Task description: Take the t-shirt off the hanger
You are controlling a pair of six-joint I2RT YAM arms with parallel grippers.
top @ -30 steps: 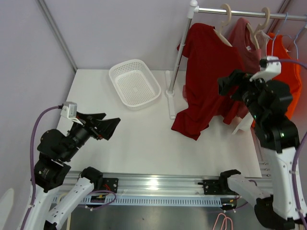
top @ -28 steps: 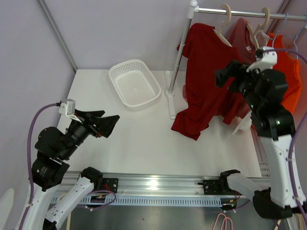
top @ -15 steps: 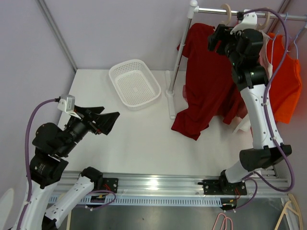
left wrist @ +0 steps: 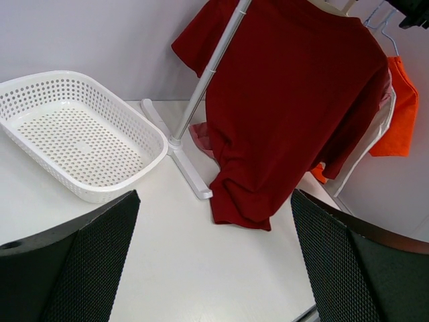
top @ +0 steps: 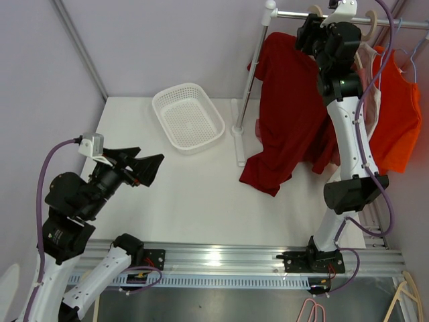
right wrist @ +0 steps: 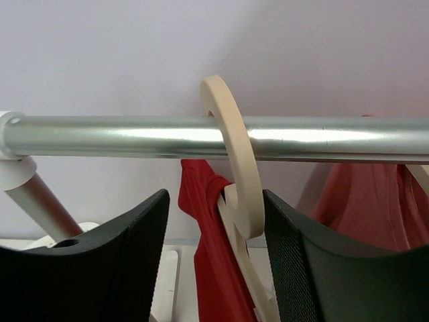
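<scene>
Straddling hanger hook (right wrist: 236,151) with right claw (right wrist: 214,208): jaws apart either side, not clamped. I read this as setting up to lift hook off rail (right wrist: 120,137). Dark red t-shirt (top: 288,107) hangs from that hook, far right, hem reaching desk (top: 201,194). Left claw (top: 142,165) wide apart, hovering near left, facing rack, probably waiting to take cloth. I count four garments on rail: t-shirt, faded red shirt (right wrist: 362,201), whitish top, orange top (top: 399,114). One basket (top: 188,117).

Top external camera: high behind me, looking down across the tabletop (top: 201,201). Left wrist camera: low, distant, facing the t-shirt (left wrist: 288,100). Right wrist camera: close against the rail (right wrist: 134,137). All three show that t-shirt.
</scene>
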